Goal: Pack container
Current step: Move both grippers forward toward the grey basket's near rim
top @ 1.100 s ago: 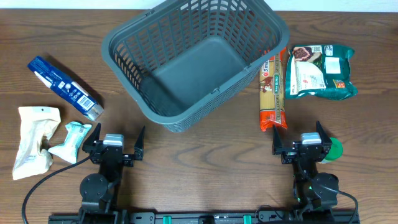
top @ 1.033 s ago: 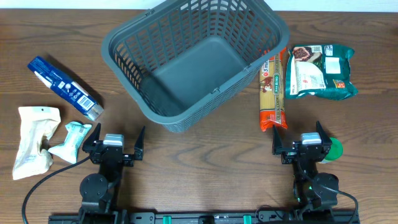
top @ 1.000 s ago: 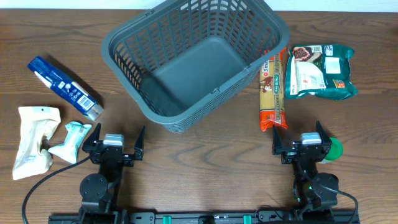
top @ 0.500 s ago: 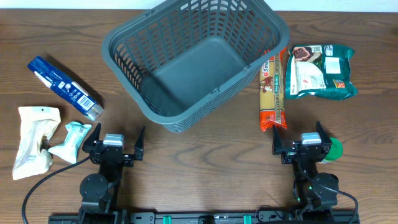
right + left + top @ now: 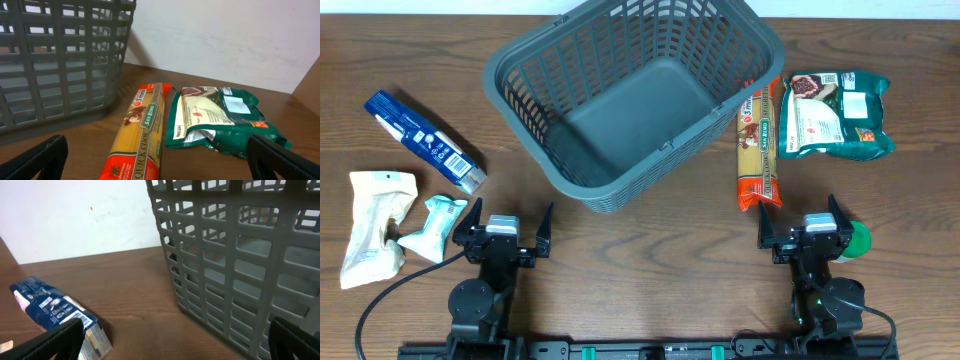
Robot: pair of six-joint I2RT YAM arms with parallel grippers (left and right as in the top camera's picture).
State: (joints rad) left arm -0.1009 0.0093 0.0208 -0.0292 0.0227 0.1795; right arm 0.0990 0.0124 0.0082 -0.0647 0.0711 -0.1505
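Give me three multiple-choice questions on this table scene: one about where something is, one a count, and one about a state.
1. Where does the orange pasta packet lie?
A) inside the container
B) on the table beside the container, on the right arm's side
C) on the container's rim

2. How many items are inside the container?
A) none
B) two
C) four

3. How do the left gripper and the right gripper stand?
A) both shut on packets
B) only the left one open
C) both open and empty

Answers: 1 B, the packet lies flat on the table outside the lattice wall. 2 A, the container's floor shows bare. 3 C, each gripper is spread wide with nothing in it.
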